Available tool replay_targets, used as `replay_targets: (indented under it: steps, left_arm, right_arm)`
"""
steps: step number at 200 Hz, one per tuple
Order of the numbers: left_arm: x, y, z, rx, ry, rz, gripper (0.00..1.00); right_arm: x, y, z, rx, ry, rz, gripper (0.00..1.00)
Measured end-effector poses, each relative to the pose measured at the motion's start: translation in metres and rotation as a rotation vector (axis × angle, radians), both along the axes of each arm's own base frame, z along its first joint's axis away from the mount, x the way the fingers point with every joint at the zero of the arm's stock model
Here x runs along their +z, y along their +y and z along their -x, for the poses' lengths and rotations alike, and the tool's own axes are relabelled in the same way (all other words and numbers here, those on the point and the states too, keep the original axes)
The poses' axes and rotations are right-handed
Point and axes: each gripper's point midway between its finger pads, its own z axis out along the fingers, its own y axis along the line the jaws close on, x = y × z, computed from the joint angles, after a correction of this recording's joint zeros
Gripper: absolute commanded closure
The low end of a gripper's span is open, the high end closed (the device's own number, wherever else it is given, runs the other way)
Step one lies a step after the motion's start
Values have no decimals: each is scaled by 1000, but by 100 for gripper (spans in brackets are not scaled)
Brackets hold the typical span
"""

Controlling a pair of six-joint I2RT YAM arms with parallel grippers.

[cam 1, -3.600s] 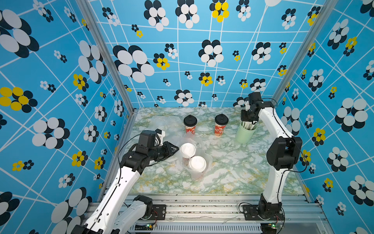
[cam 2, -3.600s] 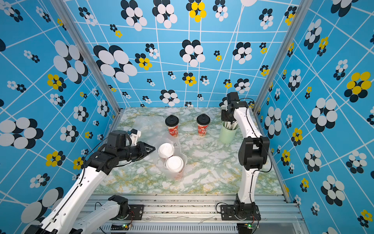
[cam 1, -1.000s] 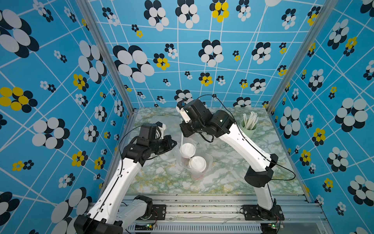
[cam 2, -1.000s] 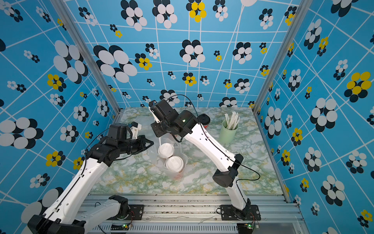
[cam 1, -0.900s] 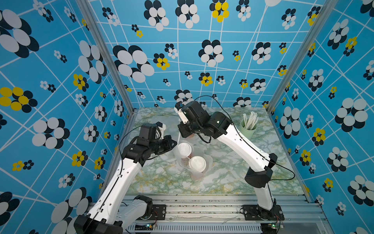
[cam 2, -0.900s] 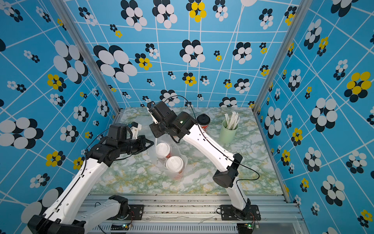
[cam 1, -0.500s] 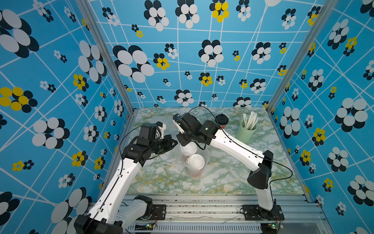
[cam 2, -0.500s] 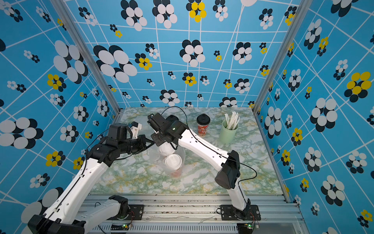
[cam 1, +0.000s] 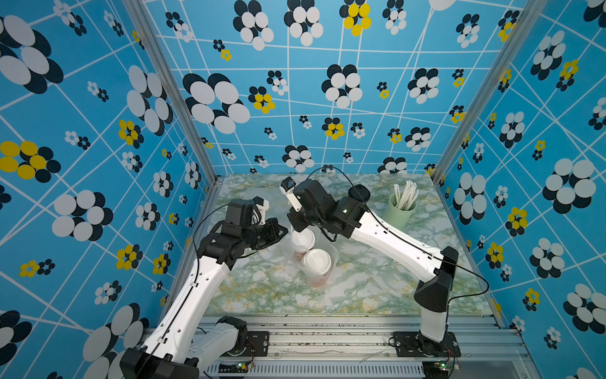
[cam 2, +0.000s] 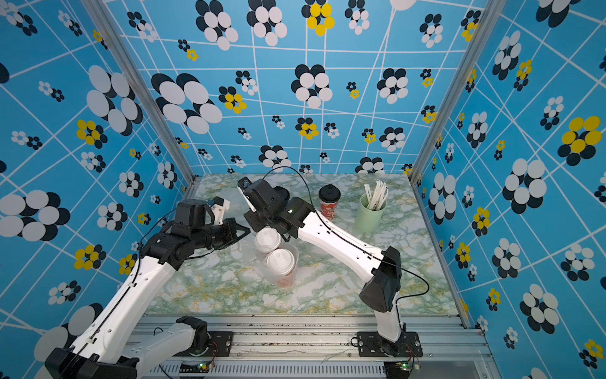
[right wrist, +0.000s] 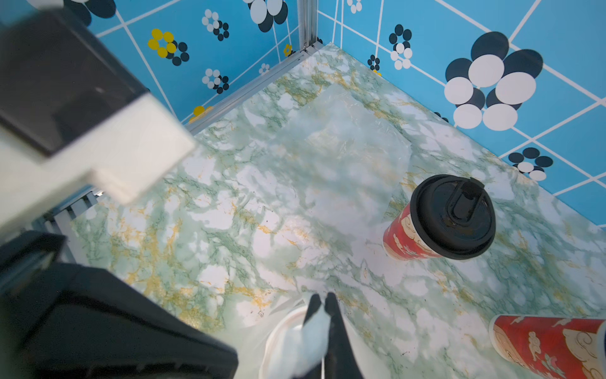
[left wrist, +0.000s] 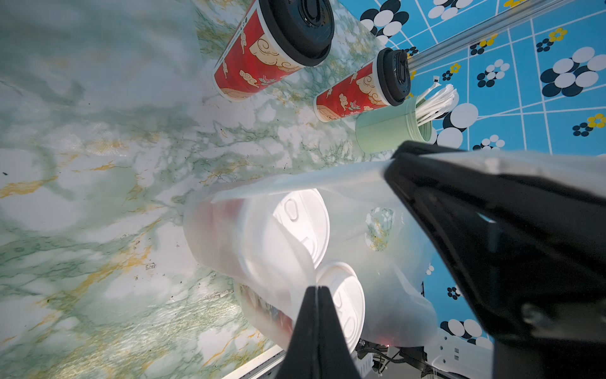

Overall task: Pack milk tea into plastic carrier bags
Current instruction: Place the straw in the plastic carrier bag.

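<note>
On the table (cam 1: 377, 288) stands a plastic bag (cam 1: 333, 254) with two white-lid cups (cam 1: 316, 261) inside. Behind the bag, a green cup (cam 1: 400, 215) holds straws (cam 1: 406, 195). The left tool (left wrist: 316, 290) and the right tool (right wrist: 323, 300) are each squeezed tight on the bag's top edge. The top left view shows one black-lid cup (cam 2: 329, 200); the top right view, where one is partly hidden, and the left wrist view show two.

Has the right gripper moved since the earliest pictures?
Yes. In a top view the right gripper has gone from the green straw cup leftward to the carrier bag holding two white-lidded cups.
</note>
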Motion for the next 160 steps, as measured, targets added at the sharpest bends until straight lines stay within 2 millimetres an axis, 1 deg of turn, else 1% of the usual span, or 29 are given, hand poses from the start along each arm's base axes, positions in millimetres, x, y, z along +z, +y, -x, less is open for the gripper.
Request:
replay_targets:
  steps: [28,46,91,108,133,160]
  left_arm:
    - [1,0,-1,0,-1,0,100]
    - [3,0,-2,0,-5,1,100]
    - [3,-1,-2,0,-4,1,100]
    - [3,-1,-2,1,-3,0,100]
    - [2,0,-3,5,-2,-3,100]
    - [1,3,-5,17,-4,-9,88]
  right_arm:
    - [-12,1,-1,17,-9,33,99]
    - [-23,3,-2,25,-8,47,99]
    - [-67,7,5,72,40,80,93]
    - [-80,9,7,86,53,86,86]
    - [-85,9,7,89,57,91,68]
    - [-81,5,3,76,65,87,58]
